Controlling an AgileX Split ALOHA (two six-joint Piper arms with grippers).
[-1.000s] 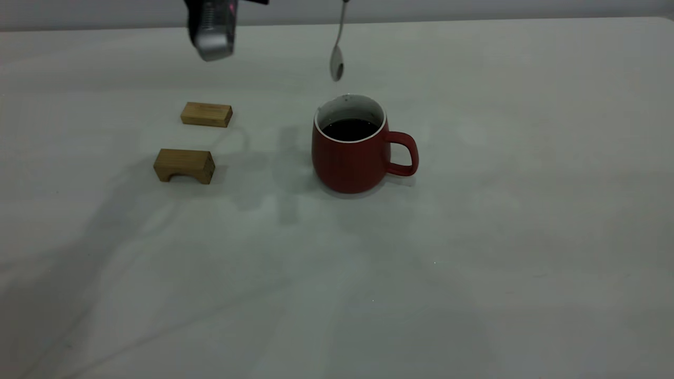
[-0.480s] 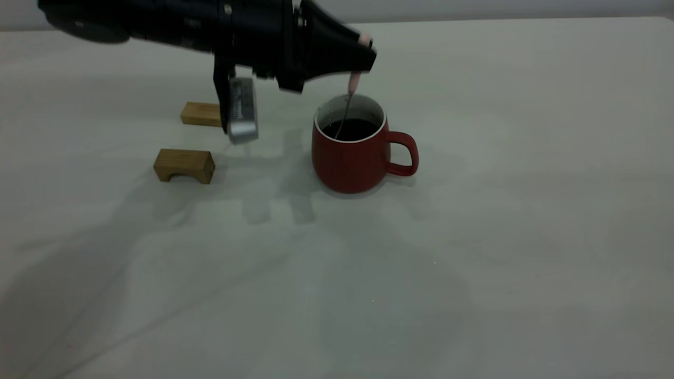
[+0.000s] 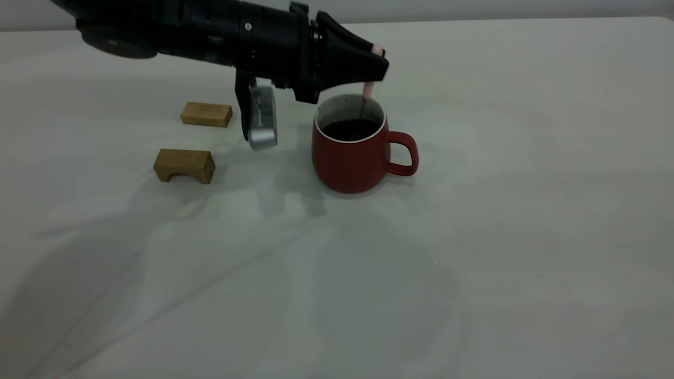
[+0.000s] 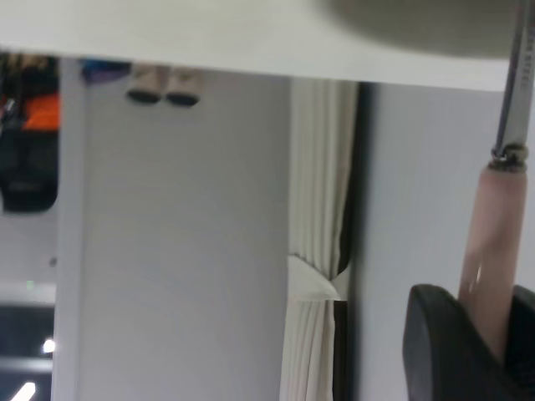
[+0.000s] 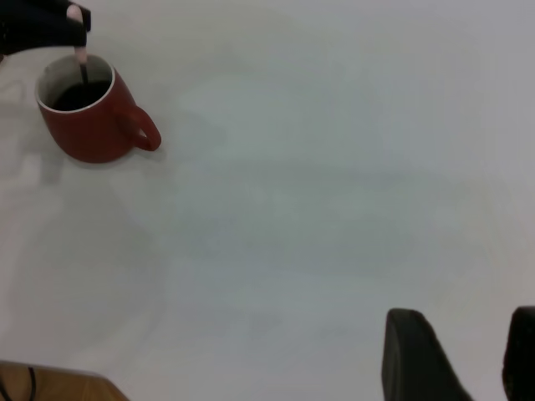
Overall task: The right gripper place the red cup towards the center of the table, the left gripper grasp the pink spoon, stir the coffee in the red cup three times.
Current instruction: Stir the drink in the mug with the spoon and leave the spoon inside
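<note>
Two wooden blocks sit on the surface [image 3: 526,237]: a flat one [image 3: 206,114] farther back and an arched one [image 3: 184,165] nearer, both well to one side of the single red cup [image 3: 352,155]. One cup, one spoon, two arms, though only the left arm reaches in from the exterior view's left.

Inside the red cup, which stands upright about mid-surface with its handle pointing away from the blocks, is dark coffee [image 3: 350,129], filling it a little below the white rim. The pink spoon [image 3: 368,90] hangs nearly upright over it, its grey neck dipping into the liquid near the far wall; the bowl is hidden below the coffee.

The left gripper [image 3: 375,63] hovers just above the cup's rim, jaws clamped on the spoon's pink handle. The right gripper [image 5: 468,359] is held well away from the cup, above bare surface, jaws apart with nothing between them.
</note>
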